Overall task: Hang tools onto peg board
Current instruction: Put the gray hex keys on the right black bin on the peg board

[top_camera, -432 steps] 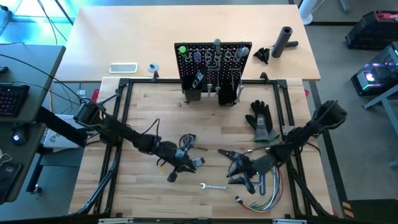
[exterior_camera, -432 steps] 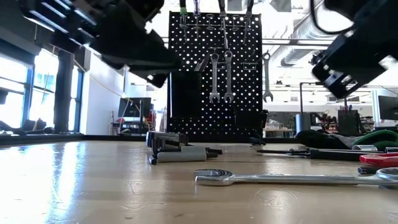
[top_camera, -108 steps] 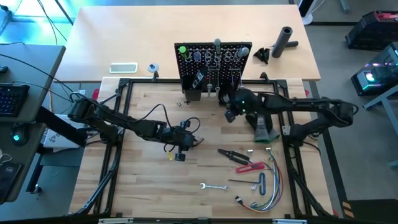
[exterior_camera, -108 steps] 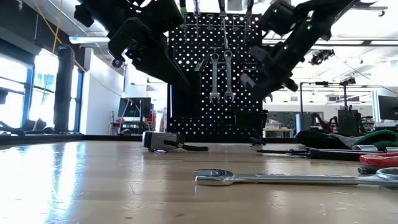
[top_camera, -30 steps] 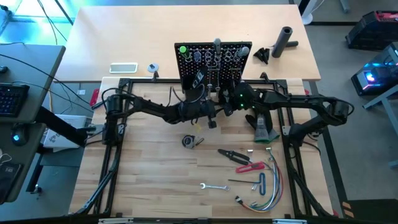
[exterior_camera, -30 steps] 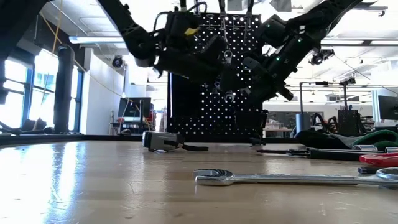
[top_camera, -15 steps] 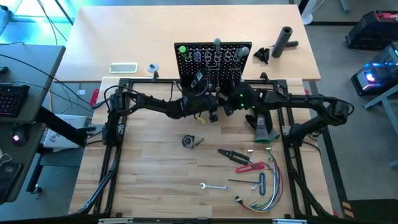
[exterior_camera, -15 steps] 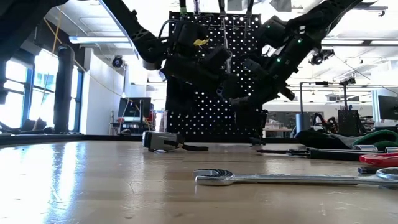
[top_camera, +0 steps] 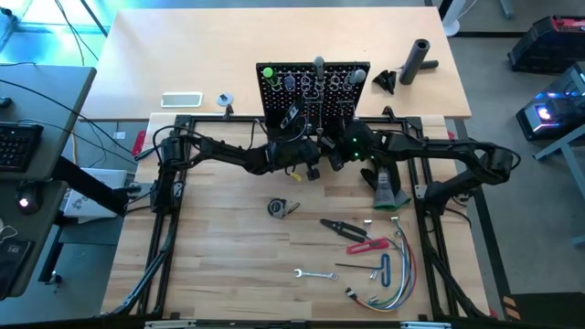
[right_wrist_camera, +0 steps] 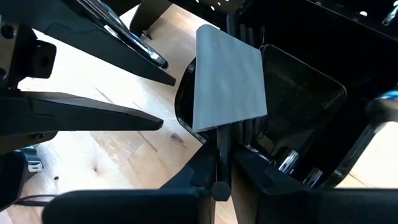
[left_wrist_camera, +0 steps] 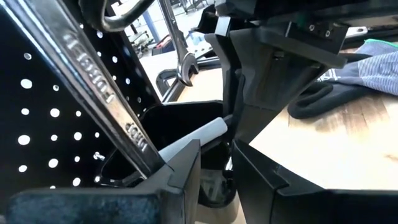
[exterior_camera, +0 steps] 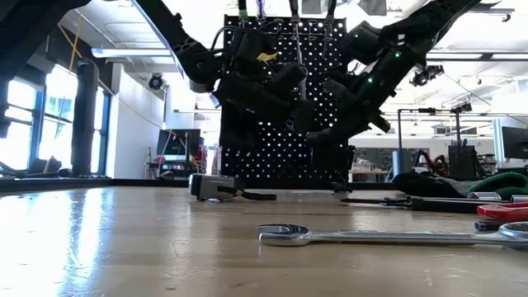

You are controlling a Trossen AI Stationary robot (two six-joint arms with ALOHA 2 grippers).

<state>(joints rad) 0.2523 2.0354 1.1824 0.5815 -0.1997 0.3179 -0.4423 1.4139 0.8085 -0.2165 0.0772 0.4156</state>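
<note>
The black peg board [top_camera: 311, 87] stands upright at the table's far middle, with wrenches [left_wrist_camera: 184, 59] hanging on its hooks. Both grippers are close in front of it, side by side. My left gripper [top_camera: 312, 170] is empty, near a silver wrench [left_wrist_camera: 93, 81] that slants up along the board's face. My right gripper [top_camera: 336, 157] is shut on a tool with a flat light-grey blade [right_wrist_camera: 227, 74]. It holds the blade over a black bin [right_wrist_camera: 298, 93] at the board's foot. In the left wrist view the gap between my left fingertips [left_wrist_camera: 216, 168] shows part of the grey blade and the bin behind. My left gripper does not hold the silver wrench, whose lower end [left_wrist_camera: 151, 163] runs in behind one finger [left_wrist_camera: 180, 167]. The shaft slants up away from the fingers, clear of the table. My right gripper pinches the tool's thin dark shaft [right_wrist_camera: 221, 140] between its two fingers, just behind the grey blade. The fingers slant down from the near right toward the board. The blade sticks out ahead of them, clear of the table.
On the table's near half lie a tape measure [top_camera: 279, 208], black pliers [top_camera: 340, 226], a red-handled tool [top_camera: 366, 245], a small wrench [top_camera: 311, 272], hex keys [top_camera: 384, 270] and coloured wires [top_camera: 398, 283]. A black glove [top_camera: 384, 178] lies right of the grippers.
My left gripper has gone a long way toward the far edge, closer to the peg board, and has turned a lot.
</note>
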